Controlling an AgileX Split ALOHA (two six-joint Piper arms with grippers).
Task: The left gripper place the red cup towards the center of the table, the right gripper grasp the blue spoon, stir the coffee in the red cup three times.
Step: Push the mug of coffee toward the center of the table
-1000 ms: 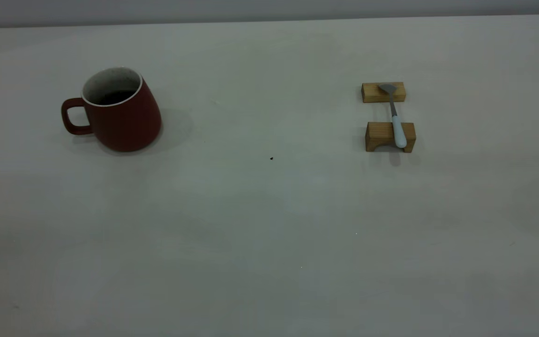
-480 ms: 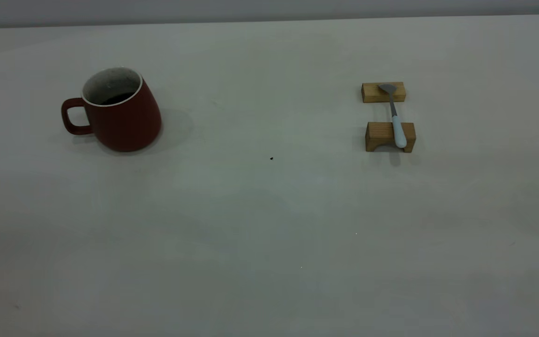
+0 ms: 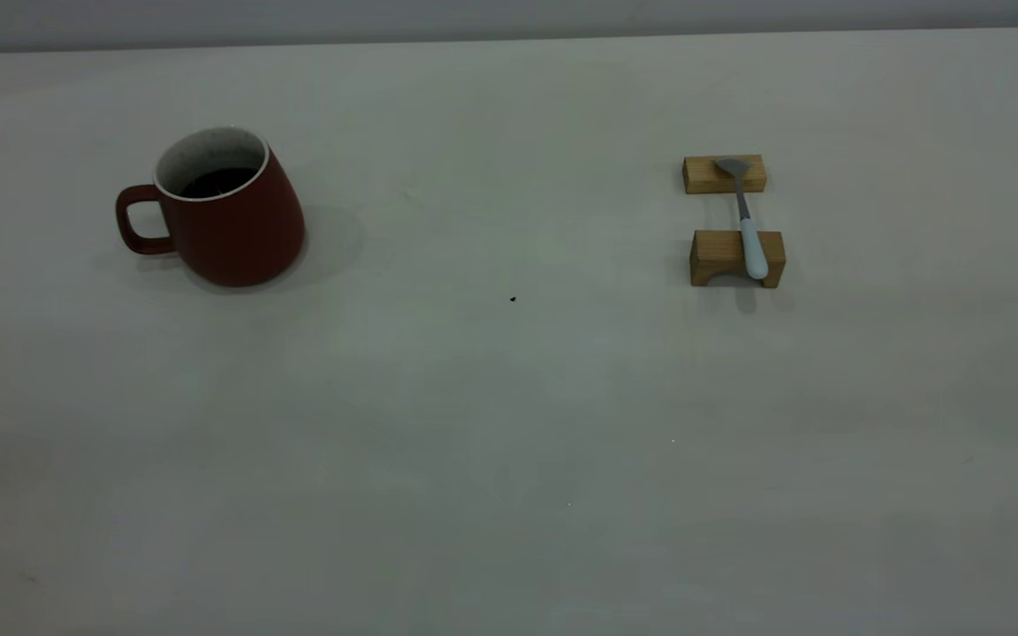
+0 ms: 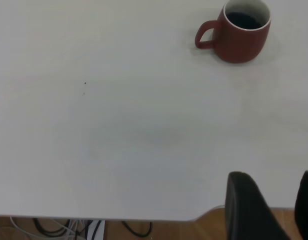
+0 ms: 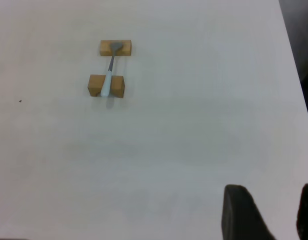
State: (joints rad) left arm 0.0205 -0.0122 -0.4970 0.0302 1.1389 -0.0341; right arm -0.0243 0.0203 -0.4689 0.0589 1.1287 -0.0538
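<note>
Both grippers waiting, nothing picked up yet.
Left gripper [image 4: 271, 210] and right gripper [image 5: 266, 215] with fingers apart, holding nothing, back near the bench [image 3: 509, 424] edge. Red cup [image 3: 219, 212] of coffee [image 3: 217, 183] far left; blue spoon [image 3: 746, 221] far right, lying across two wooden blocks [image 3: 734, 258]. Could slosh coffee if moved fast; could knock the thin spoon off. Fingers cut off, arms hidden.
</note>
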